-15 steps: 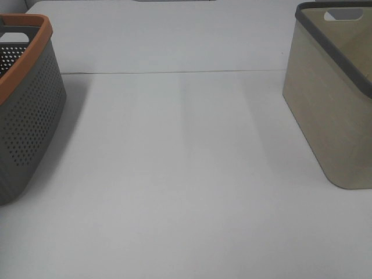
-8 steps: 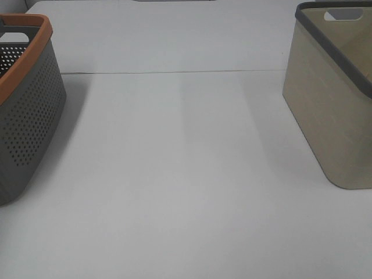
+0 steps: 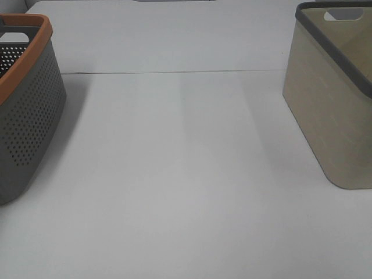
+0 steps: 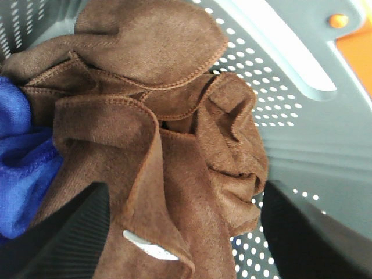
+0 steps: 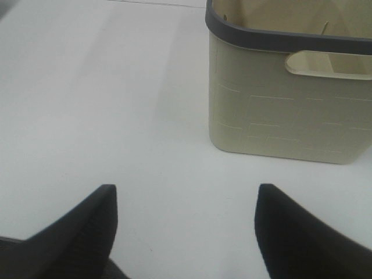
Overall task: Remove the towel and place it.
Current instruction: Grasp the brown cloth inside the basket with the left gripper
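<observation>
Two tools, and both are spread wide. The left tool (image 4: 183,192) hangs inside the grey basket (image 4: 290,133), its dark fingers (image 4: 64,232) far apart on either side of the towel (image 4: 174,116). It has no grip on the cloth, and I cannot tell whether a finger brushes it. The right tool (image 5: 186,192) is just as wide open and holds nothing; it hangs over bare bench (image 5: 87,87), near the beige basket (image 5: 279,116).

The towel is dark reddish-brown with a stitched hem. It lies crumpled in the grey basket against the perforated wall, with a small white tag (image 4: 148,247) on one fold. A blue cloth (image 4: 17,157) touches it on one side.

In the high view the grey basket, orange-rimmed, stands at the bench's left edge. The beige one, dark-rimmed, stands at the right edge toward the far right corner. The frame cuts both off. The grey basket's wall hides the towel and the blue cloth there, and neither tool appears in that view. The wrist views show only the finger ends.

The high view matches those from half a second and a second ago, with both baskets in the same spots.
</observation>
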Tool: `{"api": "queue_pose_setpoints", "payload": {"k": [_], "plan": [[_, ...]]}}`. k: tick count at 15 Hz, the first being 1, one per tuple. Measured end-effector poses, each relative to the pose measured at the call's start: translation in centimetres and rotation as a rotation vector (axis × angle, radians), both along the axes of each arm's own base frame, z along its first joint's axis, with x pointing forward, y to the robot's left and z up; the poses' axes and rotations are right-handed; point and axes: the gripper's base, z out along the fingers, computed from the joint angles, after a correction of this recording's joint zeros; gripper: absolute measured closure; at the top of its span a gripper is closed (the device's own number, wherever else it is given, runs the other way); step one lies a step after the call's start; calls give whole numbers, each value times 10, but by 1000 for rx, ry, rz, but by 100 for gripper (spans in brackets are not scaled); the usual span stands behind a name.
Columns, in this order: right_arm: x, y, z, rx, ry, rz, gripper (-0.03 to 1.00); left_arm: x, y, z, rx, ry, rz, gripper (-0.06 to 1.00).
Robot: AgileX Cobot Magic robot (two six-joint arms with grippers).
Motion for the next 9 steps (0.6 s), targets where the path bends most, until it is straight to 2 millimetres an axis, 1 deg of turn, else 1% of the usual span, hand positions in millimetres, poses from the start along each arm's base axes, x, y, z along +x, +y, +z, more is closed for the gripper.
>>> {"api": "queue_pose_setpoints", "payload": {"k": [3,6,9], "plan": [[0,0,0,0,0,0,32,4,1,-13,-21,22,3,25],[0,0,0,0,0,0,32,9,-1,-29,-80,41,17,25],[0,0,0,0,0,0,32,12,0,-29,-89,16,36,25]]}}
